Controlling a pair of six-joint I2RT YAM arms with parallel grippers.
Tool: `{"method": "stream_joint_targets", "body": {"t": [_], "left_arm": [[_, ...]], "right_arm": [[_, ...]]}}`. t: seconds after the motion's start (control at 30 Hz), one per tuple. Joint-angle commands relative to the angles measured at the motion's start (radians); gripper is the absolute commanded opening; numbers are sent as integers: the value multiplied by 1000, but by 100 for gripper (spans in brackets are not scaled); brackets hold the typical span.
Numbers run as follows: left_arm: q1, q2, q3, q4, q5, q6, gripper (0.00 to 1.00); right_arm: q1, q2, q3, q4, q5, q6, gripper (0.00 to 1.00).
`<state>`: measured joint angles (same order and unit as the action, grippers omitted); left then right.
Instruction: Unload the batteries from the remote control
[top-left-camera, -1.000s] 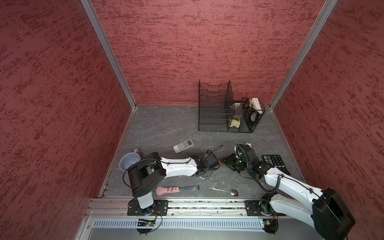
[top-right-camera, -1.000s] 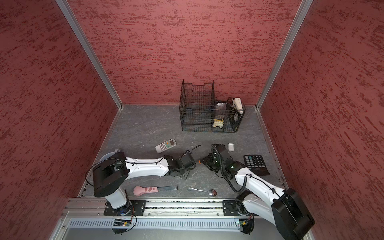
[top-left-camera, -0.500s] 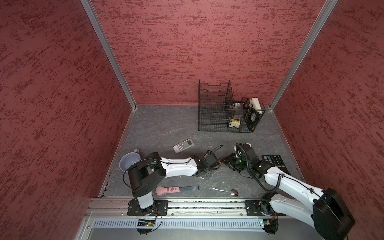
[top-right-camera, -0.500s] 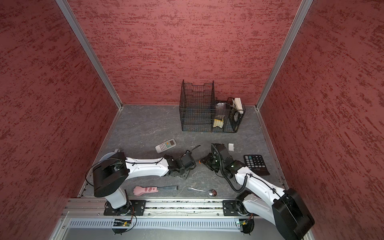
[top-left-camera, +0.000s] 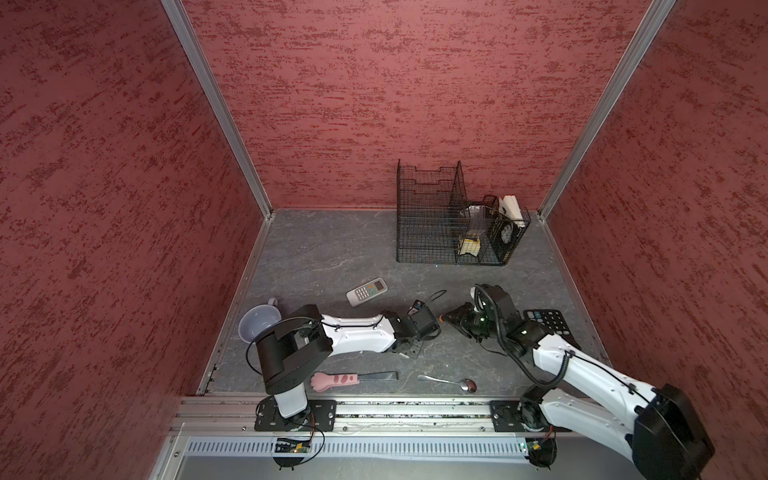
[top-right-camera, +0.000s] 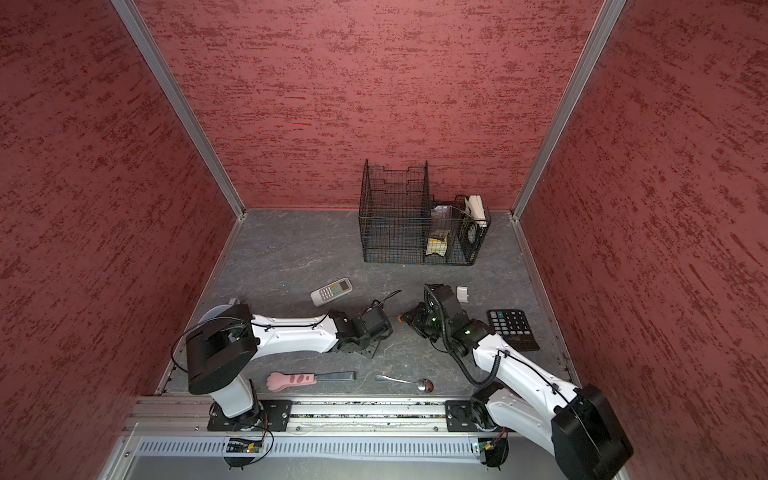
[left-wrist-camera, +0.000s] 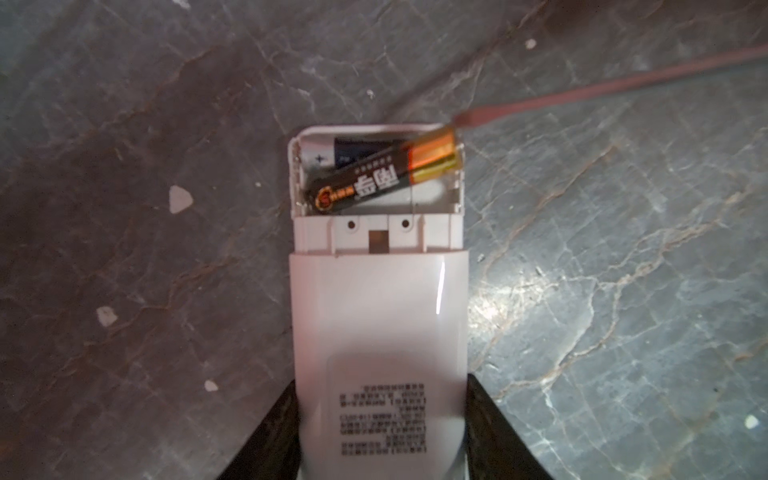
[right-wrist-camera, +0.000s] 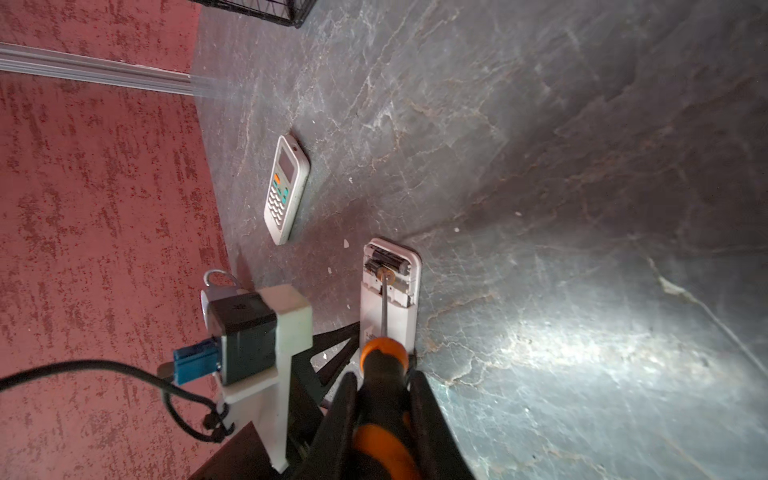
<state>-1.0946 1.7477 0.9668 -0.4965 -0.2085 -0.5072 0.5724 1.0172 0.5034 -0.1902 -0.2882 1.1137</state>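
The left gripper (left-wrist-camera: 380, 432) clamps the white remote control (left-wrist-camera: 378, 316), which lies face down on the grey table (left-wrist-camera: 582, 249). The right gripper (right-wrist-camera: 384, 411) grasps the orange-handled screwdriver (right-wrist-camera: 384, 357). In the open compartment, one of the batteries (left-wrist-camera: 374, 178) sits tilted above the other, with the screwdriver tip at its orange end.

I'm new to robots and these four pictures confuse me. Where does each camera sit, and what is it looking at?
Top views: high above the front rail, both looking down at the table; both arms show.
Left wrist: on the left arm, looking along the left gripper clamping the open remote; batteries visible.
Right wrist: on the right arm, looking along the right gripper holding the screwdriver.
Shared: both wrist views show that remote.
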Motion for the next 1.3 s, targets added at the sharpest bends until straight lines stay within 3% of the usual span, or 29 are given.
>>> {"method": "stream_joint_targets", "body": {"t": [0.0,1.17,1.27], "left_arm": [[-15,104,-57,2,96,22,34],[-14,86,-80,13,92,6,34],[-13,78,-85,11,88,7,38]], "right_arm": [[1,-10,27,23,3,7,0],[-2,320,111,301,-47,-31,0],[-5,319,120,303,-35,-41,0]]}}
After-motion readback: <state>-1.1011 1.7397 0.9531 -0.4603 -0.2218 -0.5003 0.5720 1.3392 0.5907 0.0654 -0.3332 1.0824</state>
